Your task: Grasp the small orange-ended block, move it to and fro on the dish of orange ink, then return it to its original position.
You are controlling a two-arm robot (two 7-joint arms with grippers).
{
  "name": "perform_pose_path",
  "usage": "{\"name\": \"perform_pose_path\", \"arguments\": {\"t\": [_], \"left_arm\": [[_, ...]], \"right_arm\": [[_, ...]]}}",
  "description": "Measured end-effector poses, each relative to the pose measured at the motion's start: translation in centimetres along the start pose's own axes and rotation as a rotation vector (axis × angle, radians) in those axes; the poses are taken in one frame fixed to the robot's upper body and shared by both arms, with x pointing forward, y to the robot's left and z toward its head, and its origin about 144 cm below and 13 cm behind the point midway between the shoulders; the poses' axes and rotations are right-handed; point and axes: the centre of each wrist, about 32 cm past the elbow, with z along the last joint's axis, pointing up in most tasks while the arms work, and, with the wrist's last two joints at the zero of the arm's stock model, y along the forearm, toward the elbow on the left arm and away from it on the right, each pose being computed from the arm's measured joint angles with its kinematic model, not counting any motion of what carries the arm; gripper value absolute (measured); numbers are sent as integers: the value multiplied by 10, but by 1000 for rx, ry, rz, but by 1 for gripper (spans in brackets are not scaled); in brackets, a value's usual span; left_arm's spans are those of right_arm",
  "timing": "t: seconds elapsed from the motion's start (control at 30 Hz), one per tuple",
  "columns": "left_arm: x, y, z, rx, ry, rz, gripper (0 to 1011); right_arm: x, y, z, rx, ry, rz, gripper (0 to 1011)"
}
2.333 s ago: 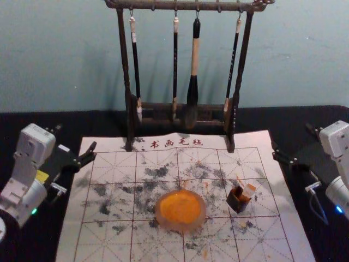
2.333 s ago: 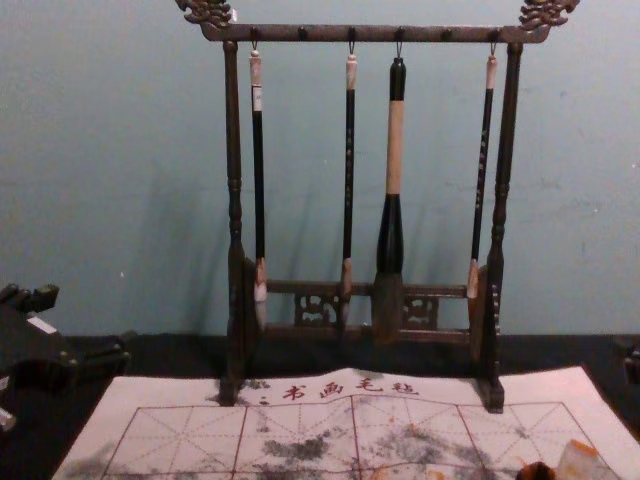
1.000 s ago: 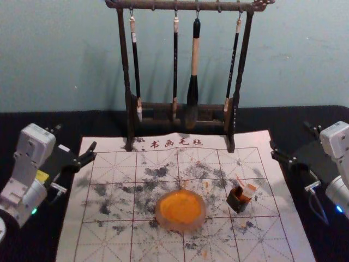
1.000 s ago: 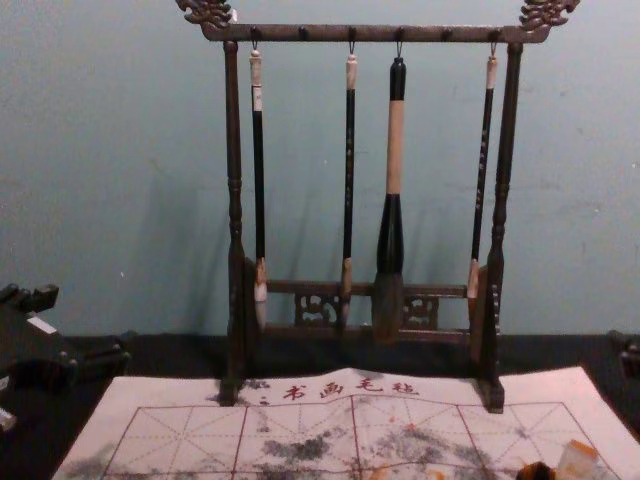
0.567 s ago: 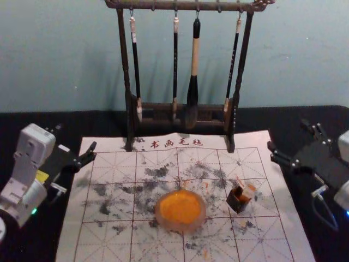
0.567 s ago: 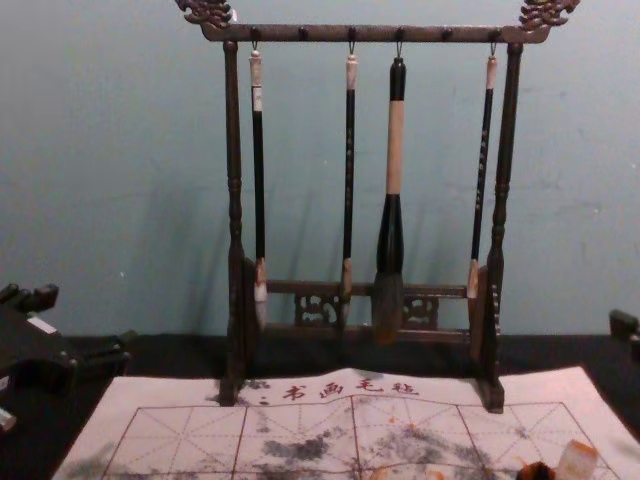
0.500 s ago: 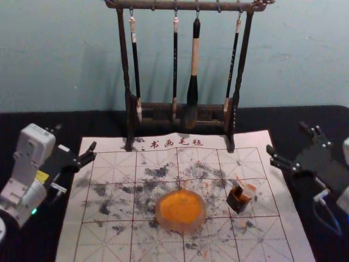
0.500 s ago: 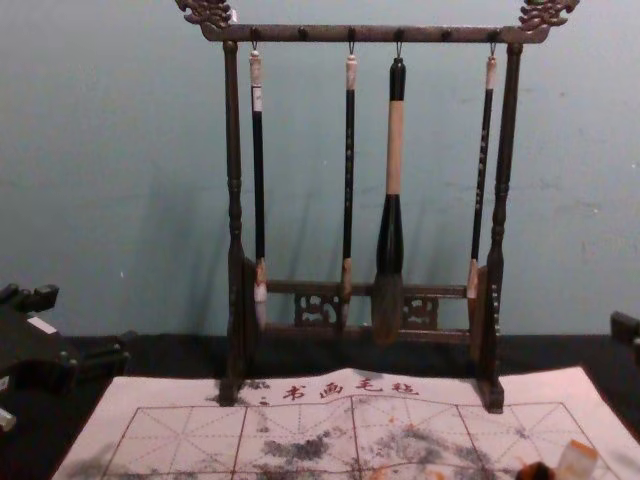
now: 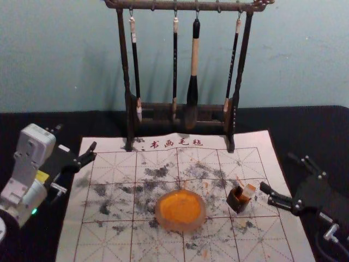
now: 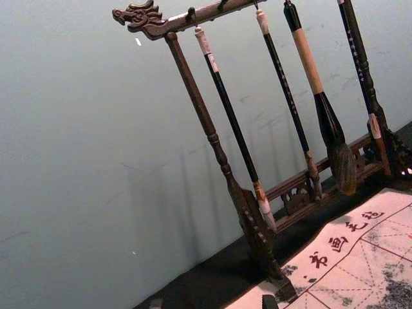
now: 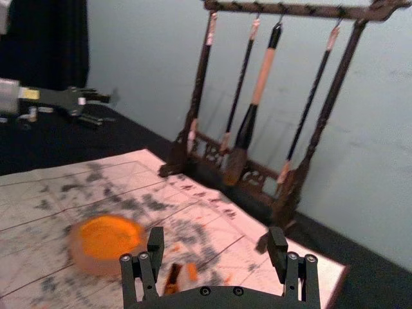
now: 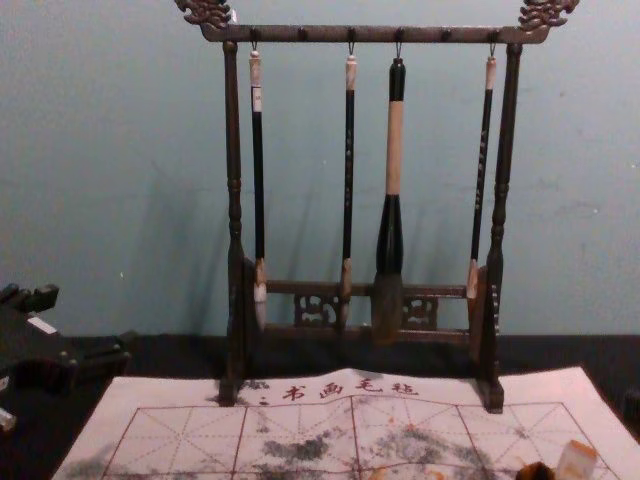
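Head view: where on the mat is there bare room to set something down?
The mat, though ink-stained, has room left of the dish of orange ink, out to its left edge, and between dish and brush rack. It is crowded right of the dish, where the dark box and orange-ended block stand together, near the right gripper.

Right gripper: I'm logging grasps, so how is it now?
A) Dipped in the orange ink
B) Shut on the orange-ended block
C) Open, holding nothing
C: the right gripper has its fingers spread well apart, and in the head view the orange-ended block sits clear of both.
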Motion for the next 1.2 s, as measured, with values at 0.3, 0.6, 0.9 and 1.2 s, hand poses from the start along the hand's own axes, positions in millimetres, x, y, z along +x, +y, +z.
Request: {"name": "perform_pose_path", "arguments": {"t": [0.3, 0.6, 0.9, 1.2], "left_arm": [[0, 0, 0, 0, 0, 0, 1001], [0, 0, 0, 0, 0, 0, 1001], [0, 0, 0, 0, 0, 0, 1001], [0, 0, 0, 0, 0, 0, 1001]], "right_arm": [[-3, 2, -11, -53, 73, 90, 1000], [7, 15, -21, -109, 134, 111, 1000], [15, 24, -26, -136, 172, 114, 1000], [20, 31, -30, -153, 205, 123, 1000]]}}
